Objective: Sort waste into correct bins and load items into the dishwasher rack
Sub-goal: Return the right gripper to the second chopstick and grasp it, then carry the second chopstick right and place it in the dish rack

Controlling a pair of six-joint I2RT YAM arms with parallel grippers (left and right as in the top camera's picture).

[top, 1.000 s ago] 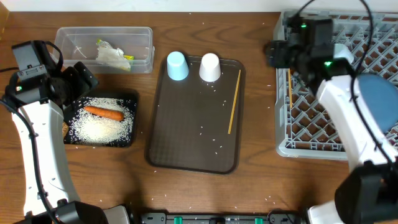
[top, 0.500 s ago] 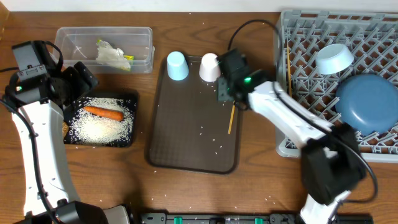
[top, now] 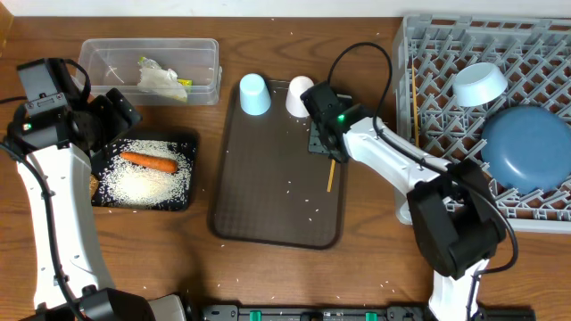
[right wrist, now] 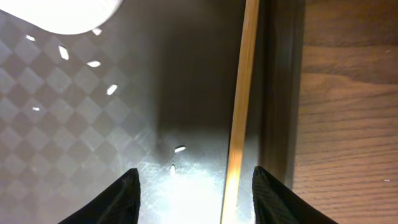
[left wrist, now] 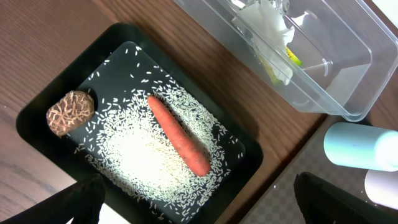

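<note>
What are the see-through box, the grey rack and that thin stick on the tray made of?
See-through box: likely glossy clear plastic; transparent walls, shiny rim. Grey rack: seemingly moulded matte plastic, a uniform grey lattice. Thin stick: probably wood or bamboo, pale tan, faintly streaked.

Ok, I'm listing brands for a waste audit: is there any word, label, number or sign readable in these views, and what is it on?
No text can be read in any view.
Wrapper in the clear tub: any print is too small and crumpled to read.
Light-blue cup, white cup, rack: no markings show.
</note>
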